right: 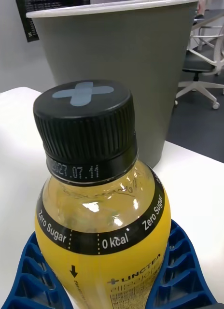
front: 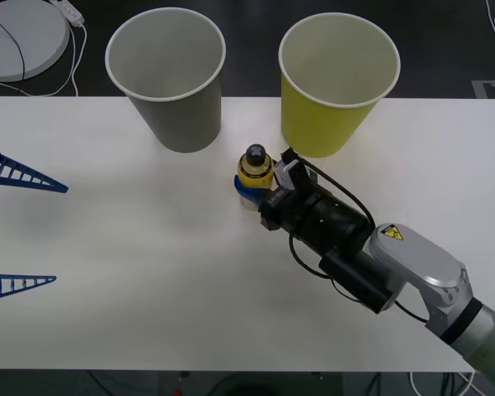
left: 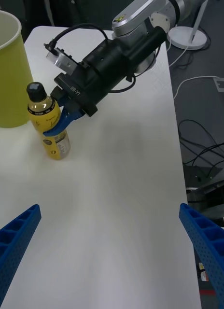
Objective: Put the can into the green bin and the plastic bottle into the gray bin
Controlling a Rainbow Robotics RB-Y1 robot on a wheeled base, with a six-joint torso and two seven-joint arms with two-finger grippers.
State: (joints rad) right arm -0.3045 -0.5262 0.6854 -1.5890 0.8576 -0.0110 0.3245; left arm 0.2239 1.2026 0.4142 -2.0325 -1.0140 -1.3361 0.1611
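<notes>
The plastic bottle (front: 254, 172) of yellow drink with a black cap stands upright on the white table, just in front of the gap between the gray bin (front: 177, 107) and the green bin (front: 330, 107). My right gripper (front: 252, 194) is shut on the plastic bottle's upper body. In the right wrist view its blue fingers (right: 182, 270) hug the bottle (right: 100, 212), with the gray bin (right: 141, 63) close behind. The left wrist view shows the held bottle (left: 42, 108) beside the green bin (left: 8, 72). My left gripper (front: 61, 234) waits open at the table's left side. The can is out of view.
A round white disc (front: 21, 33) with a cable lies beyond the table's far left corner. The white table (front: 148, 297) is bare between the two arms. Cables trail on the floor (left: 199, 145) past the table's edge.
</notes>
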